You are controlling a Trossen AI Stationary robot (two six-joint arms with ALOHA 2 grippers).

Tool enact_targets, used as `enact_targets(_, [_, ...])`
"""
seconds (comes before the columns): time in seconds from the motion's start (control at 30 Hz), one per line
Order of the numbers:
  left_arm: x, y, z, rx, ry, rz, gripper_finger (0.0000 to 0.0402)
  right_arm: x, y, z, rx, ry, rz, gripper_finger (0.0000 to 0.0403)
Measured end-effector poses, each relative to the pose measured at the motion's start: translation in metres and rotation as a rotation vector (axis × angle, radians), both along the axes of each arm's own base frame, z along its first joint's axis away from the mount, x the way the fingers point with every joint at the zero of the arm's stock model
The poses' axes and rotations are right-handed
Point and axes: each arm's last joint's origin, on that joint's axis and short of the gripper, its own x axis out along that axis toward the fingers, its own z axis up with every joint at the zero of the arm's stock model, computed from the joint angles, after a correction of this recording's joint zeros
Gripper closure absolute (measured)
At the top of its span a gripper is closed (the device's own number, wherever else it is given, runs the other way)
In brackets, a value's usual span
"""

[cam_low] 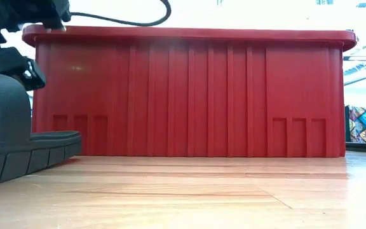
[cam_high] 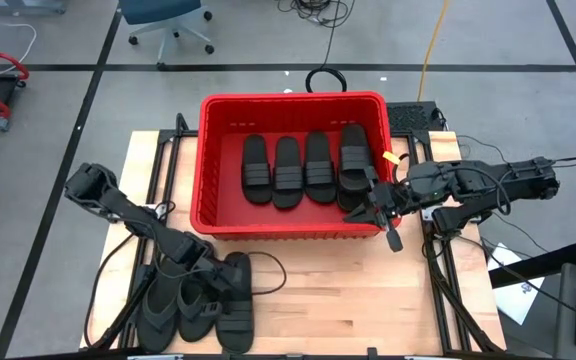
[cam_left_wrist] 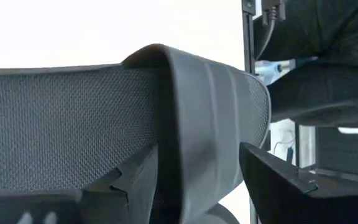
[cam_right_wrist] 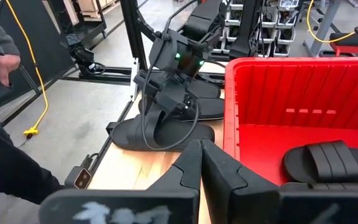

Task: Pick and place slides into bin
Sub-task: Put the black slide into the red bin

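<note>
left gripper [cam_high: 211,283]: low, fingers spread | right gripper [cam_high: 389,222]: fingers closed, arm extended inward

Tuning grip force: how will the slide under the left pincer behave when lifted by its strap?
Probably bends: the slide looks like soft rubber with a thin arched band. Likely light for its size. Ribbed strap and textured footbed suggest little slipping. Flat sole, so unlikely to roll.

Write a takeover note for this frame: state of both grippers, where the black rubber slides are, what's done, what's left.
Left gripper: down on the slides left on the table, fingers open around one strap, not closed.
Right gripper: shut, empty, over the right wall of the red plastic bin.
Done: at least four black rubber slides in the bin.
Left: the table cluster, near the front-left edge.
</note>
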Motion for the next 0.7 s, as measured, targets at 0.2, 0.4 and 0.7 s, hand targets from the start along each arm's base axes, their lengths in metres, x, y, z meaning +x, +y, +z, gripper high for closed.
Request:
enact_targets(0.2, [-0.004,-0.002,-0.008,-0.052,-0.025,0.028,0.0218,0.000,0.000,0.000,-0.009,-0.002,0.004,0.0403])
enact_targets(0.4, [-0.002,-0.011,-0.002,-0.095,-0.137,-0.037,0.0346,0.000,0.000,0.000,-0.047,-0.012,0.019,0.0403])
enact_targets(0.7, [0.018,-0.037,0.074,-0.297,-0.129,-0.220,0.0396,-0.001,0.001,-0.003,-0.071,0.009,0.087,0.0403])
